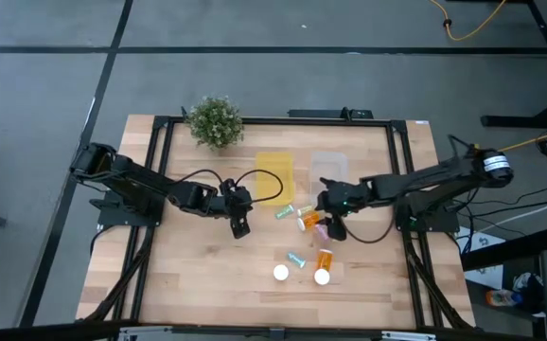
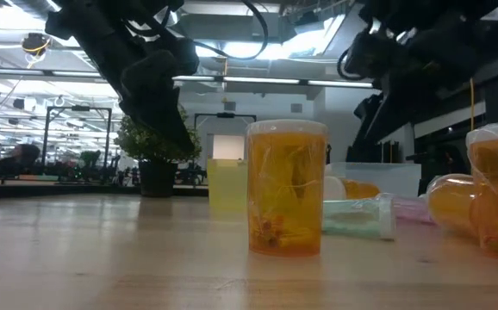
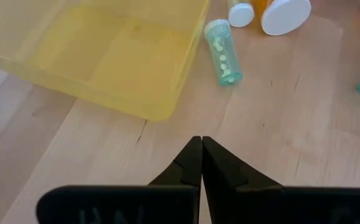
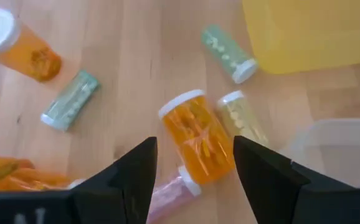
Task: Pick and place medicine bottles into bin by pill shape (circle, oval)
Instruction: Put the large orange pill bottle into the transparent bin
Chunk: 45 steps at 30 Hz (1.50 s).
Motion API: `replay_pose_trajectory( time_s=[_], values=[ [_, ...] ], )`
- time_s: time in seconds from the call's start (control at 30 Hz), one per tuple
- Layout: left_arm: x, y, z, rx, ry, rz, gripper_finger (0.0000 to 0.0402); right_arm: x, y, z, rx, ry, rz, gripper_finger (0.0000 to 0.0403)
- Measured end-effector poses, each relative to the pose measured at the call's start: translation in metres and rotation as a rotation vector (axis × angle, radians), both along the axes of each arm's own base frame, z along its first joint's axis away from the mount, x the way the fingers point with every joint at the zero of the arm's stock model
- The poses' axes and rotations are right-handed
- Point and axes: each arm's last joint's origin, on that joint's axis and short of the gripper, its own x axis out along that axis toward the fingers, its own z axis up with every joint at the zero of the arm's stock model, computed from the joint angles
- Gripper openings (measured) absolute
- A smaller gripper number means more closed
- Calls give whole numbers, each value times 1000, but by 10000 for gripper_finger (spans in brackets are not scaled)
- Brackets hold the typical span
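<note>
A light wooden table [image 1: 207, 275] is being surrounded by grey floor [image 1: 37, 114] crossed by dark lines, while long ceiling lights [image 2: 25, 60] are being seen glowing over a workshop crowded with metal racks [image 2: 77, 138].

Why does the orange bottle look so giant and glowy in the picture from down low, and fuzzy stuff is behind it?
Low view: the orange bottle stands nearest the camera, so it looms; ceiling lights shine through its clear plastic, and the potted plant behind is soft. High view: it looks tiny. Right wrist view: the right gripper hangs open above another orange bottle.
</note>
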Motion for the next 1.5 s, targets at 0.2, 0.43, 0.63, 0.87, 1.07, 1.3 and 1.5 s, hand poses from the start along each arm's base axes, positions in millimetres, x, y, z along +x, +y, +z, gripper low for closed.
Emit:
replay_pose_trajectory(
  time_s=[0.2,0.43,0.63,0.87,1.07,1.3,1.5],
  values=[
    [0,0,0,1,2,0,4,17,8,0,-22,13,104,213],
    [0,0,0,1,2,0,4,46,15,10,-151,91,203,213],
    [0,0,0,2,2,1,4,55,16,-2,-176,252,191,213],
    [0,0,0,2,2,1,4,59,16,-25,-200,333,178,213],
    [0,0,0,2,2,1,4,63,16,-37,-206,365,179,214],
    [0,0,0,3,2,2,4,67,16,-44,-210,353,175,214],
    [0,0,0,3,1,1,4,69,17,-45,-180,339,129,214]
  ],
)
